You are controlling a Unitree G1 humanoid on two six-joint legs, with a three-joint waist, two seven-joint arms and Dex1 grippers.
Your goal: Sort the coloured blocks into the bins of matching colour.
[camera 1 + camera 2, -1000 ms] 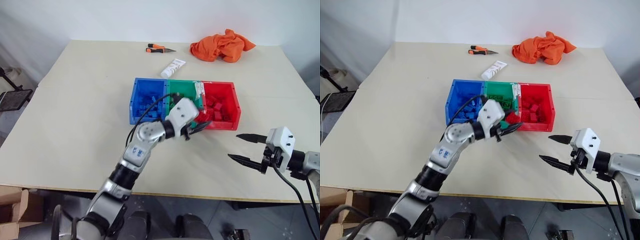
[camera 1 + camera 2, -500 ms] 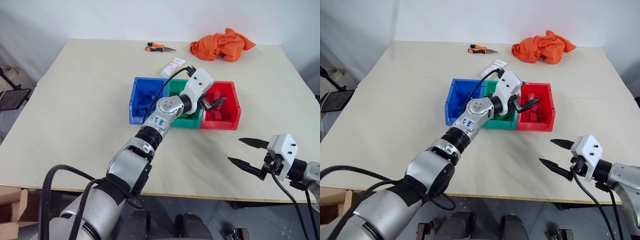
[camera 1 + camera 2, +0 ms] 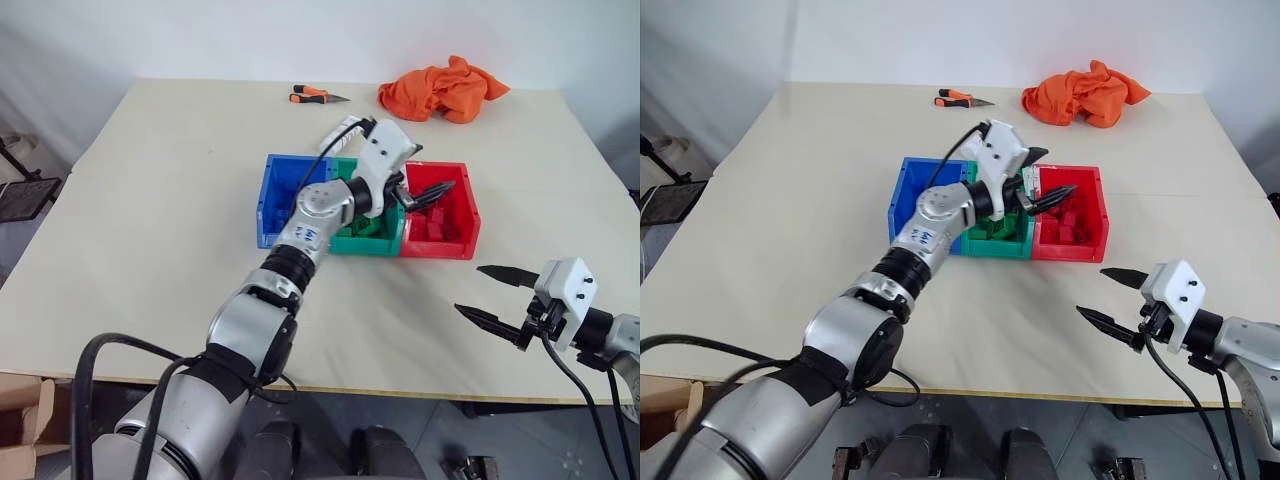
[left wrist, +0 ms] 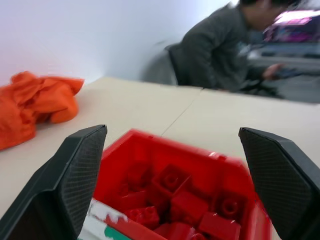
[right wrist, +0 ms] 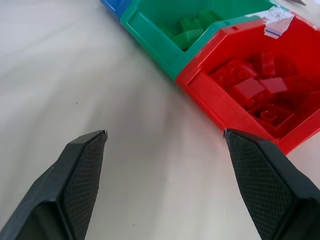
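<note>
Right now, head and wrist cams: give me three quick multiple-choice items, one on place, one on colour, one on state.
1. The left end effector hangs over which bin?
A. blue
B. red
C. none

2. What colour is the cloth at the table's far side?
A. orange
B. white
C. green

3. How do the right end effector's fingers stand?
A. shut on a block
B. shut, empty
C. open, empty

Key:
1 B, its fingers reach over the red bin near its edge with the green bin.
2 A, plainly orange.
3 C, fingers spread above bare table, nothing between them.
</note>
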